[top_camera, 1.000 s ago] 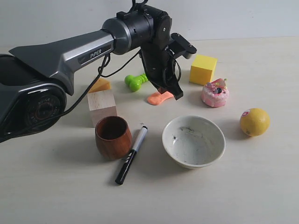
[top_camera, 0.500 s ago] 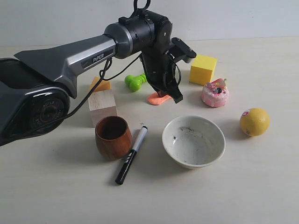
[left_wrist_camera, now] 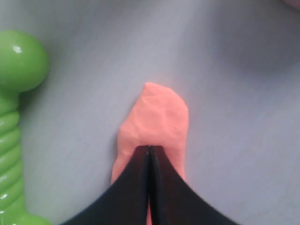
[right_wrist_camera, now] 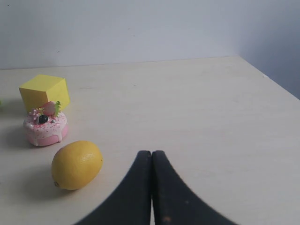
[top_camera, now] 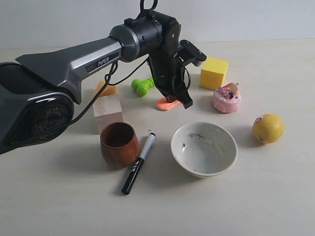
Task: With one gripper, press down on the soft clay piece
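Observation:
The soft clay piece (top_camera: 164, 103) (left_wrist_camera: 157, 119) is a flat orange-salmon blob lying on the table between the green bone toy (top_camera: 142, 86) (left_wrist_camera: 14, 117) and the pink cake (top_camera: 226, 98). My left gripper (top_camera: 183, 102) (left_wrist_camera: 149, 149) is shut, with its tips set down on the clay near its middle and nothing between the fingers. The arm hides part of the clay in the exterior view. My right gripper (right_wrist_camera: 151, 153) is shut and empty above bare table, away from the clay; it does not show in the exterior view.
Around the clay stand a yellow cube (top_camera: 213, 73), a lemon (top_camera: 268, 128) (right_wrist_camera: 77, 164), a white bowl (top_camera: 204, 149), a wooden cup (top_camera: 119, 144), a black marker (top_camera: 138, 162), a wooden block (top_camera: 107, 112) and an orange wedge (top_camera: 105, 89).
The left gripper has come down and slightly left onto the clay over the last second; in the last half second it has hardly moved.

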### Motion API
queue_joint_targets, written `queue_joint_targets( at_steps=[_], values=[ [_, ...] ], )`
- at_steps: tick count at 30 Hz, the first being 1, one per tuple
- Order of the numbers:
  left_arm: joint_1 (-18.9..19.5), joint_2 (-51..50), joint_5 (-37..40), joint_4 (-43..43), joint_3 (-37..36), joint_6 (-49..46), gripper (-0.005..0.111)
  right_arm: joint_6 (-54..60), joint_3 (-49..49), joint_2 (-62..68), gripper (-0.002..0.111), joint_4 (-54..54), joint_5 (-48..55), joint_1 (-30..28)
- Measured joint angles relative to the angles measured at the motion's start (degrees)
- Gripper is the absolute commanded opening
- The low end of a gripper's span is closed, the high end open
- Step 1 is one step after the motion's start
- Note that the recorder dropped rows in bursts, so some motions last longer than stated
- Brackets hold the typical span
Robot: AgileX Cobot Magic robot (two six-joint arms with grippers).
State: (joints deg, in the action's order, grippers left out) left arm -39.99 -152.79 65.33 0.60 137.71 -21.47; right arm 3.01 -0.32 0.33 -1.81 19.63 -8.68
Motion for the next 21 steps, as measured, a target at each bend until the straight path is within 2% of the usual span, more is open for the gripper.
queue_joint_targets(
  at_steps=[21],
  values=[
    [0.0,-0.8,0.3,0.7,0.4,0.0,0.000,0.0,0.0,0.0,0.000,0.0,0.0,0.0]
  ],
)
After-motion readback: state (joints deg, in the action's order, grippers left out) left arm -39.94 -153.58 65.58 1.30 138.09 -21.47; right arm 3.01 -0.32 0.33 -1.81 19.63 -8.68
